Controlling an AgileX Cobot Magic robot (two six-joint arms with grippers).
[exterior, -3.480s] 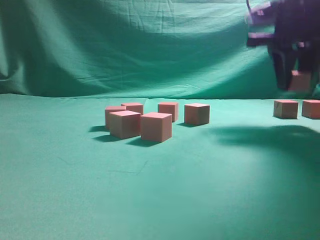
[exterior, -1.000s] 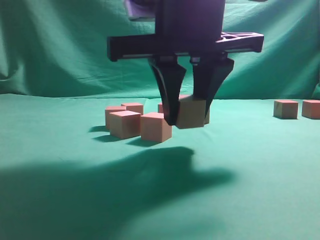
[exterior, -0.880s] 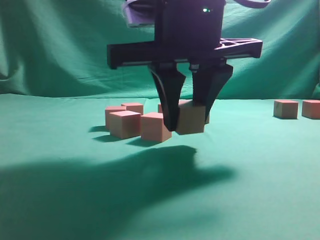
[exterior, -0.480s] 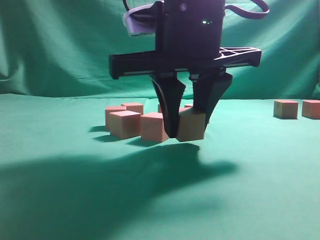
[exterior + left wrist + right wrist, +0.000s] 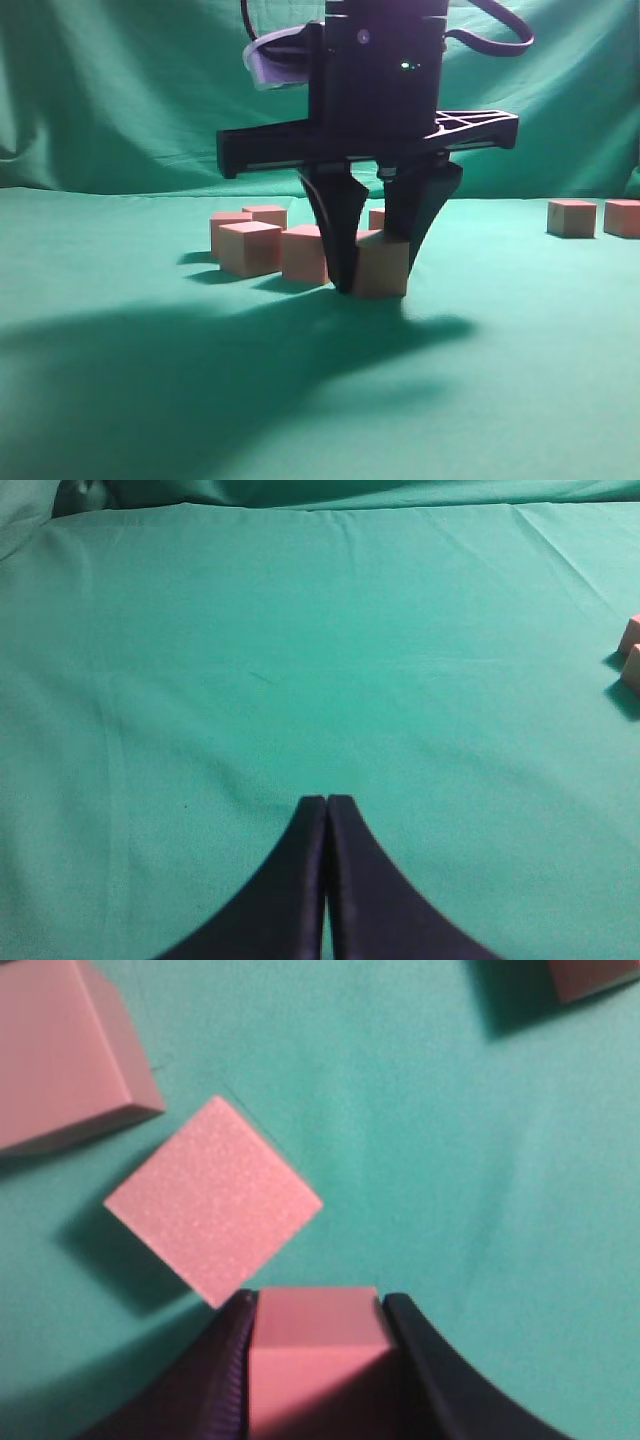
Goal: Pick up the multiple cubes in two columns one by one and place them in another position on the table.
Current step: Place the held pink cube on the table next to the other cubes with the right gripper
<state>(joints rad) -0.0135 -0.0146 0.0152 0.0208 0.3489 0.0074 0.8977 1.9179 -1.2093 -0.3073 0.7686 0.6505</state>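
Pinching a pink cube (image 5: pixel 381 268) between its black fingers (image 5: pixel 336 236), the right gripper (image 5: pixel 370 275) holds it low at the green table (image 5: pixel 520 360), just beside other cubes (image 5: pixel 250 246). The left gripper (image 5: pixel 326 810) has its fingers pressed together.

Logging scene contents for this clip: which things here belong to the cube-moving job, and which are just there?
Job:
held cube in right gripper
cube cluster
two far-right cubes

Just there:
left gripper, shut on nothing
green cloth
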